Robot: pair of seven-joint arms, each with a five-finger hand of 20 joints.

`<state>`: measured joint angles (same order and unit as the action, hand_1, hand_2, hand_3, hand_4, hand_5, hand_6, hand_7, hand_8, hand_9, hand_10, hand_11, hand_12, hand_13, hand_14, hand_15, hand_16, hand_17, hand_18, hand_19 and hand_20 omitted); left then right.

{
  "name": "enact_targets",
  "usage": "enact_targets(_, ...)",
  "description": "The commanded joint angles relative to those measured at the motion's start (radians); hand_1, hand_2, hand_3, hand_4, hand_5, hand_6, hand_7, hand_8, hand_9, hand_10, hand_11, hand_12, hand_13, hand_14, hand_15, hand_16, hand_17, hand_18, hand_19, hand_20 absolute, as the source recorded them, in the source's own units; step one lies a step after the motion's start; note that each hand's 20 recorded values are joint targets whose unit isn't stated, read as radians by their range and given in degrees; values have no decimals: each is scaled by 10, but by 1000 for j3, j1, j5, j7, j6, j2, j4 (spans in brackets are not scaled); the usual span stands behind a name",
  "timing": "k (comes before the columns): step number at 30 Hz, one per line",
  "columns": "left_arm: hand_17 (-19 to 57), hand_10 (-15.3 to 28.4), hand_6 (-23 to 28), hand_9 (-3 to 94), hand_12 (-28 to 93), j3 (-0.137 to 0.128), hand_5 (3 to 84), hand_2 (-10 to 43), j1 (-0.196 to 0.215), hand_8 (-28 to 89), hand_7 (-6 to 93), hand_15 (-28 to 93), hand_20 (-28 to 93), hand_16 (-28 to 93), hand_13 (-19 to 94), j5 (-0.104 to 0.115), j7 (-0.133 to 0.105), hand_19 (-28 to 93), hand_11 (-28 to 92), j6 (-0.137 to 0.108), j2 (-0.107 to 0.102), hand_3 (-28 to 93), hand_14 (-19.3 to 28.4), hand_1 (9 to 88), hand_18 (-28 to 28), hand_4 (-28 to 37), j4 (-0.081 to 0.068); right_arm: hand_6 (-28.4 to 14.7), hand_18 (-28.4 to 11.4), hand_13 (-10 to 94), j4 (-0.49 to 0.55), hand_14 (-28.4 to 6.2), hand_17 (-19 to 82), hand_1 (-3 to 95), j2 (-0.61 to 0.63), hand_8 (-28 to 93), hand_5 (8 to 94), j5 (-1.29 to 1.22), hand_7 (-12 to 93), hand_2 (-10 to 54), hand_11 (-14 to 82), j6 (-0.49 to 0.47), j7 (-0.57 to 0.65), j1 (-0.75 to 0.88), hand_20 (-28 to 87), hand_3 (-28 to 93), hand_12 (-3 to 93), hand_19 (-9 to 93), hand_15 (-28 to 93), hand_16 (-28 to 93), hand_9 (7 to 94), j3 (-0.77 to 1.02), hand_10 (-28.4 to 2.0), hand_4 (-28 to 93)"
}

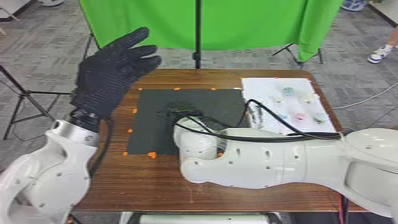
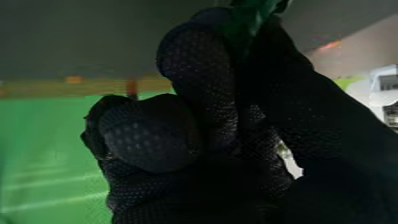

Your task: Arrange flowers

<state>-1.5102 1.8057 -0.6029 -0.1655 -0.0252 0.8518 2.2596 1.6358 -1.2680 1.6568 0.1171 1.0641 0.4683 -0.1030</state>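
Pinching something green (image 2: 250, 26), right wrist view

We can read no words, labels, brands, numbers or signs in the head view or the right wrist view. In the wrist view we do make out dark marks on a white surface (image 2: 366, 89) (too blurred for us to read).
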Motion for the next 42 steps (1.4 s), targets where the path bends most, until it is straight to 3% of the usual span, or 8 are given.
enact_targets(1,-92,215,99,321,112,7,363,69,3,-96,147,486,117,-84,234,-2,26,596,253,16,14,762,284,232,284,-234,-2,-19,-218,844,-4,-63,487,521,-7,71,842,-68,271,-80,478,111,-50,-4,392,707,232,932,728,189,878,-7,-111,-281)
enact_targets(4,-92,216,99,321,112,8,362,69,-17,-96,147,487,118,-83,234,-2,89,595,253,35,44,762,284,232,284,-233,-13,-1,-216,851,-7,-62,487,518,-3,50,857,-96,243,-89,470,103,-38,39,392,698,231,932,723,190,895,39,-107,-282)
enact_targets(10,-92,215,99,321,112,-1,362,70,-15,-97,147,487,119,-84,233,-2,110,593,253,49,53,762,284,233,284,-234,-17,15,-216,859,-20,-65,486,514,-8,30,869,-130,209,-92,454,101,-8,55,391,684,231,932,716,193,916,55,-102,-282)
enact_targets(22,-93,215,99,320,111,2,362,70,-16,-97,148,487,120,-85,233,-1,105,592,255,45,52,762,284,233,284,-233,-17,27,-217,861,-22,-69,485,466,-17,-28,860,-182,145,-10,444,99,-19,69,393,582,239,932,712,201,923,75,-101,-283)
enact_targets(27,-93,216,100,320,110,-10,362,72,3,-97,149,487,120,-84,233,0,105,592,255,42,52,761,284,234,284,-232,-14,30,-216,855,-25,-67,482,475,-18,-66,812,-198,142,-4,445,97,-17,71,395,520,243,932,716,202,917,83,-101,-283)
enact_targets(35,-93,216,100,320,110,-1,362,73,-10,-98,149,488,120,-85,232,0,114,592,255,43,55,761,284,234,284,-231,-19,34,-214,843,-25,-67,475,483,-17,-104,768,-219,142,-3,452,106,-26,79,399,468,243,932,725,204,903,100,-103,-283)
enact_targets(38,-93,216,100,320,110,-8,362,73,2,-97,149,489,120,-86,233,0,122,592,255,40,58,761,284,234,284,-231,-13,39,-210,833,-23,-67,468,479,-15,-133,734,-222,147,-3,453,96,-24,93,395,460,240,932,731,202,892,118,-104,-283)
enact_targets(42,-93,216,100,320,110,-24,361,72,29,-97,149,489,121,-86,232,-1,100,592,256,24,47,763,284,234,284,-231,-1,40,-211,829,-17,-68,464,480,-12,-144,720,-220,152,-3,454,106,-32,77,395,446,237,932,734,199,889,106,-106,-283)
